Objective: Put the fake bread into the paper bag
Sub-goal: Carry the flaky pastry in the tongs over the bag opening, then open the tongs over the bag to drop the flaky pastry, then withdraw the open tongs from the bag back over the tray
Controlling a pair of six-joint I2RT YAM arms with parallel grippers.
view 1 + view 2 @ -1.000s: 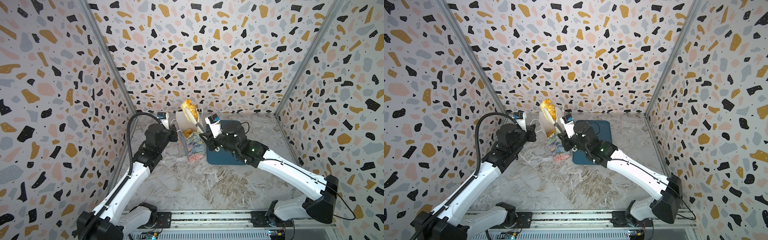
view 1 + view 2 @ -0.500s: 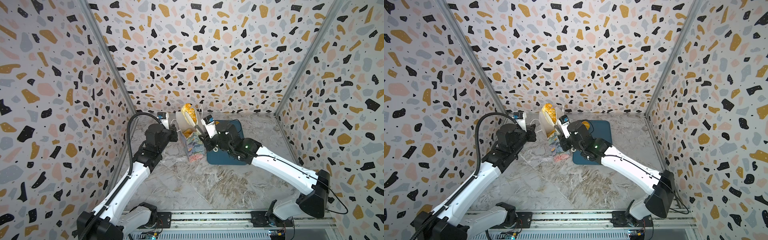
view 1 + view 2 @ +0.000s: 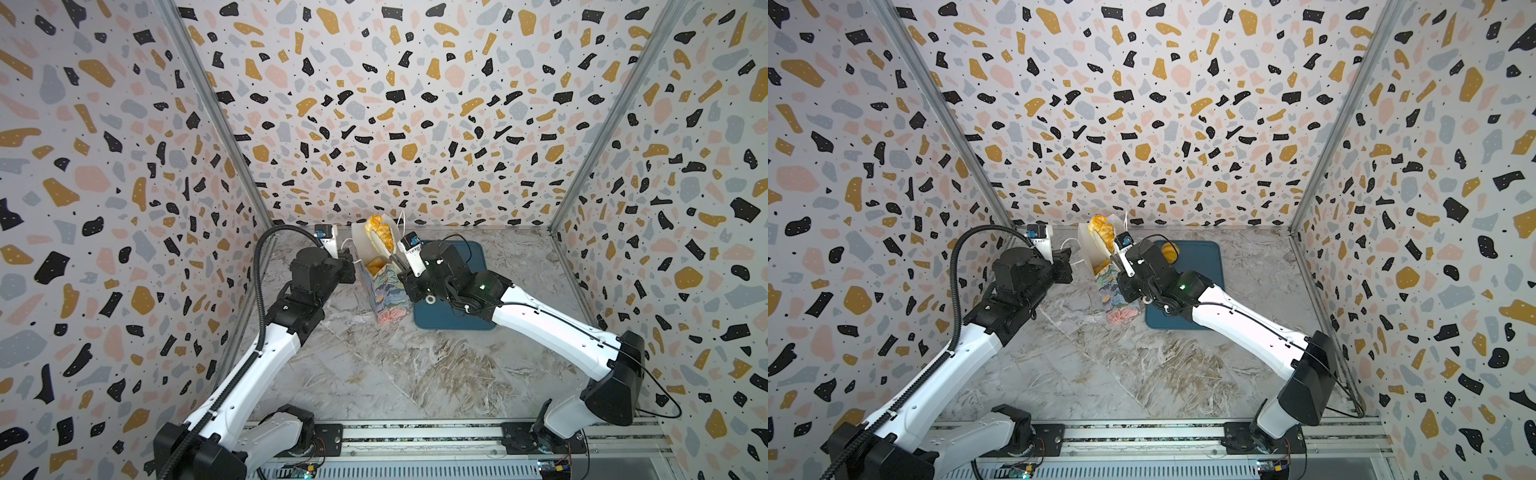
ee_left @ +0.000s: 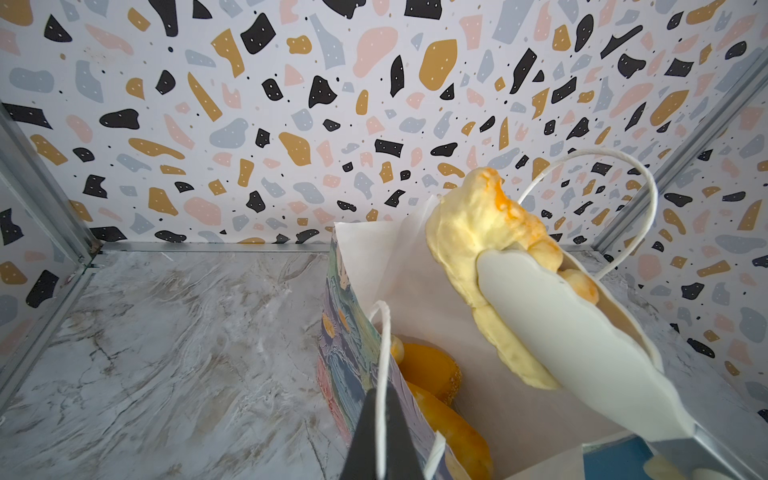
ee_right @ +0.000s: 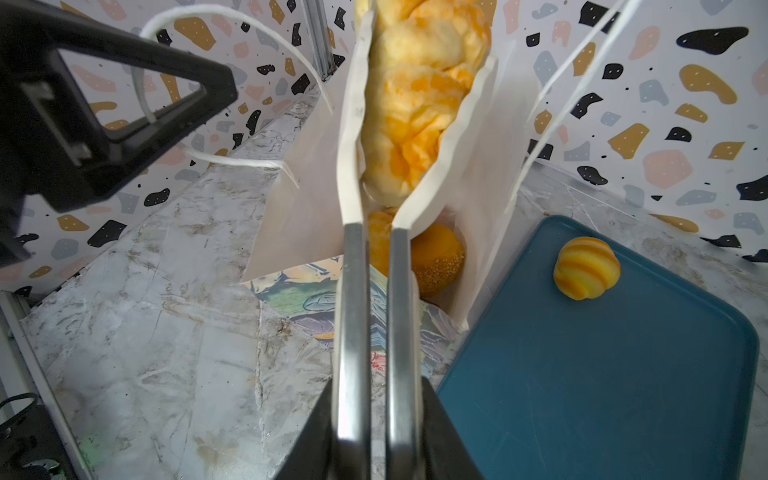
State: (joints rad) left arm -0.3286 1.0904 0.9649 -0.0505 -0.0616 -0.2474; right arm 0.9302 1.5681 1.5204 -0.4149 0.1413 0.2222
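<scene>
A pale braided bread hangs over the open mouth of the floral paper bag, pinched between white tongs. My right gripper is shut on the tongs' metal arms. My left gripper is shut on the bag's white cord handle, holding that side out. Orange breads lie inside the bag. A ridged roll sits on the tray.
The dark-blue tray lies flat right beside the bag, partly under my right arm. The back wall stands close behind the bag, and the metal corner post is to its left.
My right arm has shifted left and lowered the tongs, so the braided bread has come down toward the bag's mouth. The left gripper has kept its hold on the handle.
</scene>
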